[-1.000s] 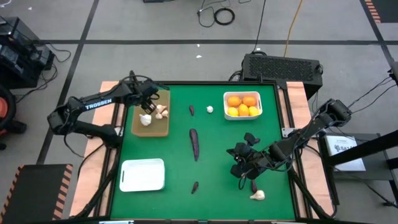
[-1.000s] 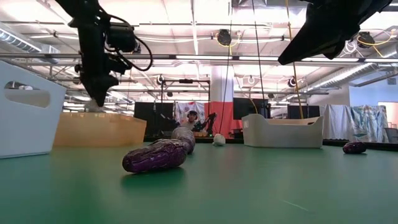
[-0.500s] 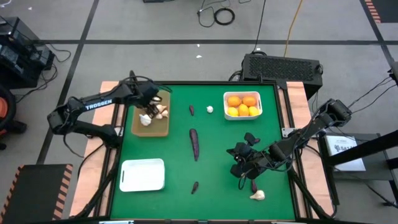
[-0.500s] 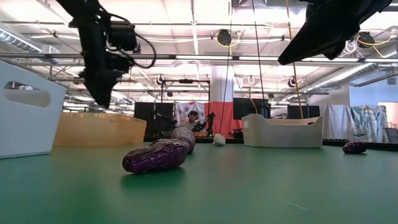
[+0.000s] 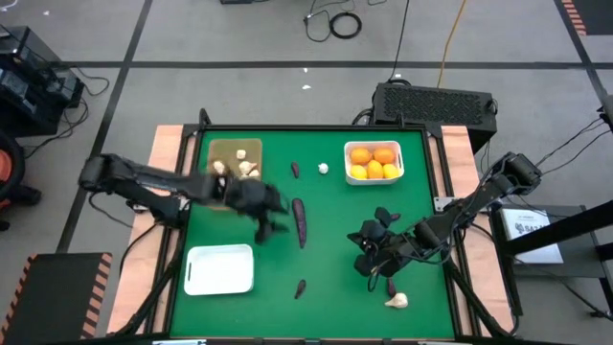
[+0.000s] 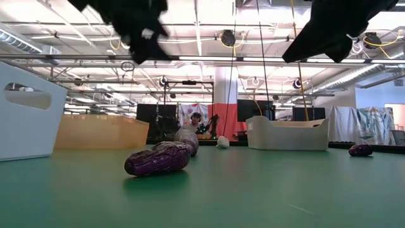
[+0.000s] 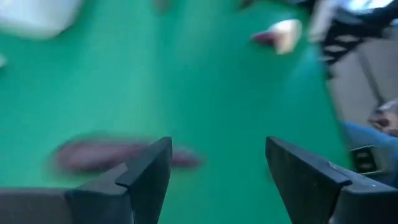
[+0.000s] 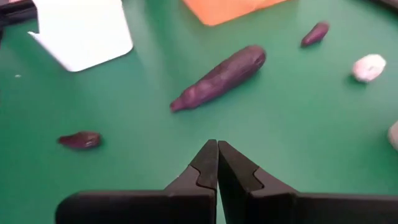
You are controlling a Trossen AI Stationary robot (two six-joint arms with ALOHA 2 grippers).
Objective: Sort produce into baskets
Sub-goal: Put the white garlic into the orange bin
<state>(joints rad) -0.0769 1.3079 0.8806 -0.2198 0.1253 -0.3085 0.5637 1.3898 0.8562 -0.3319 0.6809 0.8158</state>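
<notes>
Your left gripper [image 5: 266, 217] hangs over the green table [image 5: 335, 240] with fingers apart and empty, just beside the long eggplant [image 5: 299, 221], whose long axis runs front to back. Judged nearer than the right gripper [image 5: 369, 259], which waits pinched together and empty, well apart toward the table's right.

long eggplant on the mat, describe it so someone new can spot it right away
Start at the green table, then look to its middle, between the tan wooden tray and the white basket of oranges. The long eggplant lies there, just beside the open left gripper. The other dark purple pieces are short stubs; this one is far longer than any of them.
</notes>
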